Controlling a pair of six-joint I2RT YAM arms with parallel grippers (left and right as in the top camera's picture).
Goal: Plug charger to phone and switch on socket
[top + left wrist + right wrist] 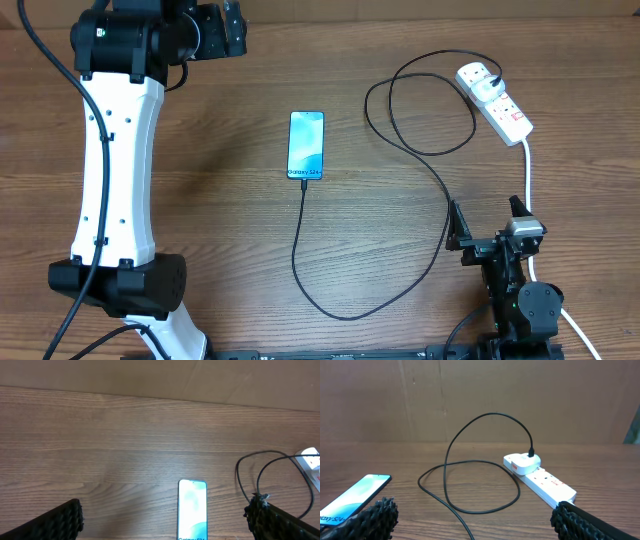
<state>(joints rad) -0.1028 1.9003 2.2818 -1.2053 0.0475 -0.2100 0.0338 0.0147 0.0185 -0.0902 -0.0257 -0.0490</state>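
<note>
Wooden table (220, 200), viewed from above and from both wrists.

Task items:
- The phone (307, 145) lies flat near the table's centre, screen lit and facing up, with its white lettered strip at the near end.
- The charger (436, 255) meets the phone's near edge. Whether its tip is fully seated cannot be told. From there the black cable runs toward the near edge, curves right, climbs to the far right and crosses itself in a loose loop. It ends at its white wall plug (478, 76).
- That plug sits in the far end of the socket (505, 110), which lies at an angle at the far right. The position of the red switches (517, 119) cannot be read.

Grippers:
- The left gripper (164, 509) has its fingers spread wide and holds nothing. The phone shows between them, nearer the right finger.
- The right gripper (487, 212) is at the near right, jaws fully apart and empty, facing the socket.

Surroundings and obstructions:
- The cable loop lies on the table between the phone and the socket.
- The rising stretch of cable passes just left of the right gripper's left finger.
- The thick white cord (527, 165) runs from the socket's near end straight toward the right gripper and passes beside its right finger.
- The left arm (115, 150) spans the left side of the table, well apart from the phone.
- A brown board (480, 400) backs the far edge.
</note>
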